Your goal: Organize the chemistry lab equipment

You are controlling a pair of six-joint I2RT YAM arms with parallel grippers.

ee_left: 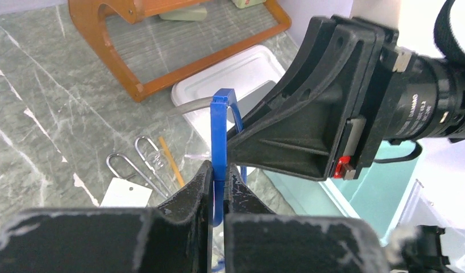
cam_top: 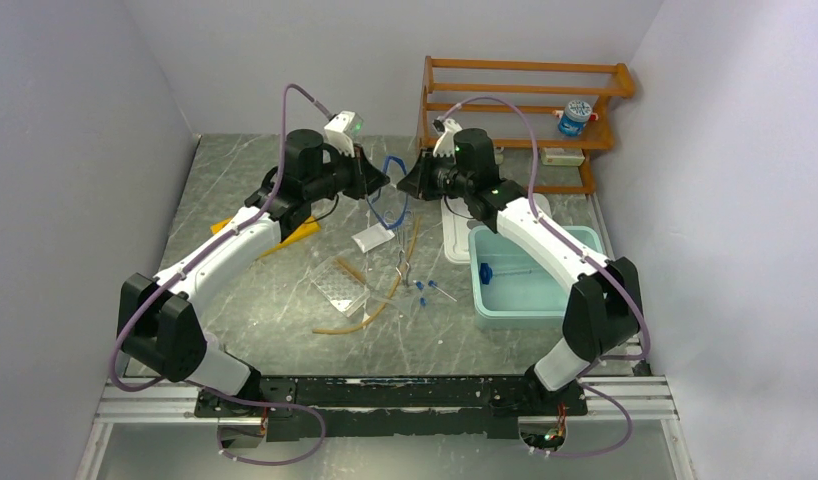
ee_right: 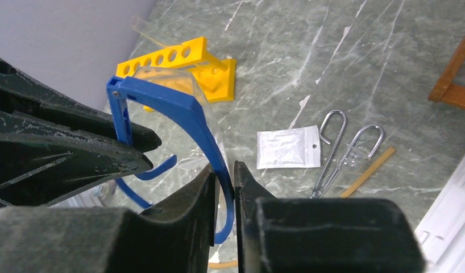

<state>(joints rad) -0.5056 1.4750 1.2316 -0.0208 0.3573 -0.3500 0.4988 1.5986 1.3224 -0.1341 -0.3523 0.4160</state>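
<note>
Pinching curved blue-framed goggles (ee_right: 182, 106) w/ L fingers (ee_left: 189, 196) & R fingers (ee_right: 185, 213)

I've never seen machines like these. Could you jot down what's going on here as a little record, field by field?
Held item: blue-framed goggles, lifted off the table
Left gripper: shut on the goggles' frame
Right gripper: shut on the frame as well
Lying on table: yellow rack, white packet, metal tongs, tan tube, clear tray, blue-capped tubes
Right side: teal tub, white lid beside it
Back: orange shelf
</note>
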